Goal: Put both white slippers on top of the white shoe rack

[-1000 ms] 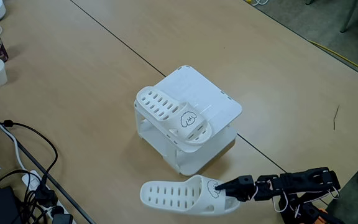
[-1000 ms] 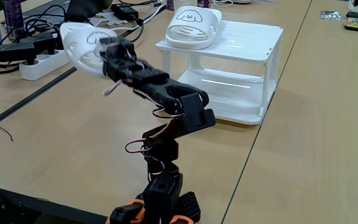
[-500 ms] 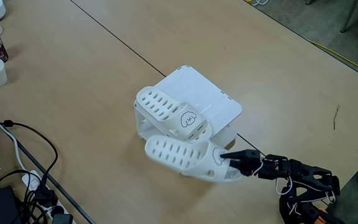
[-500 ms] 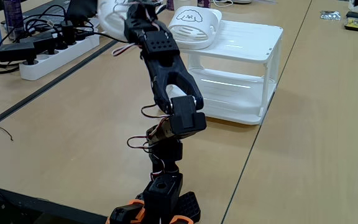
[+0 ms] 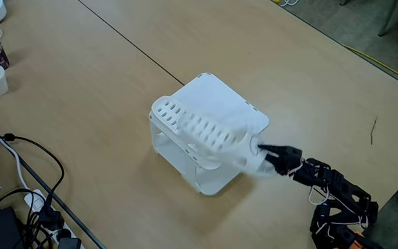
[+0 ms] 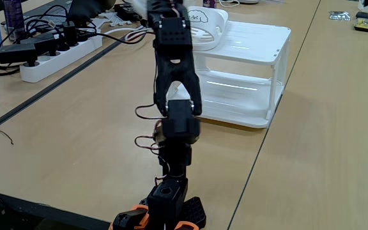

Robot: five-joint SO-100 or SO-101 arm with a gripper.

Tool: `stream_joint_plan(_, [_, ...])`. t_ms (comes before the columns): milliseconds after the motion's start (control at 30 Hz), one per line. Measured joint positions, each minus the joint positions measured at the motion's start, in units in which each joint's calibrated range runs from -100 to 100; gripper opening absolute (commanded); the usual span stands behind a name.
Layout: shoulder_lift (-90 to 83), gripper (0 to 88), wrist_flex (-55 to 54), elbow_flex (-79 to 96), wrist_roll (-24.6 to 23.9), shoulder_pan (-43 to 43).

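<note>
Tan tabletop (image 5: 81, 83) carries the white shoe rack (image 5: 240, 111), a low white plastic box with open sides and a lower shelf. We note a change: half a second ago the gripper (image 5: 258, 148) held the second slipper (image 5: 216, 136) beside the rack's front; now it carries it, blurred, above the top, over the first slipper (image 6: 208, 29) already lying there. The claw stays clamped on its strap end. We judge placement imminent, release outstanding. Slotted heel vents remain discernible.
</note>
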Motion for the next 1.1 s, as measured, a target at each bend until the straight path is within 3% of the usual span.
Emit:
stream_joint_plan(533, [0.0,0.8,0.0,0.0,0.0,22.7])
stream_joint_plan(1100, [10.31,0.8,0.0,-4.58,0.0,28.84])
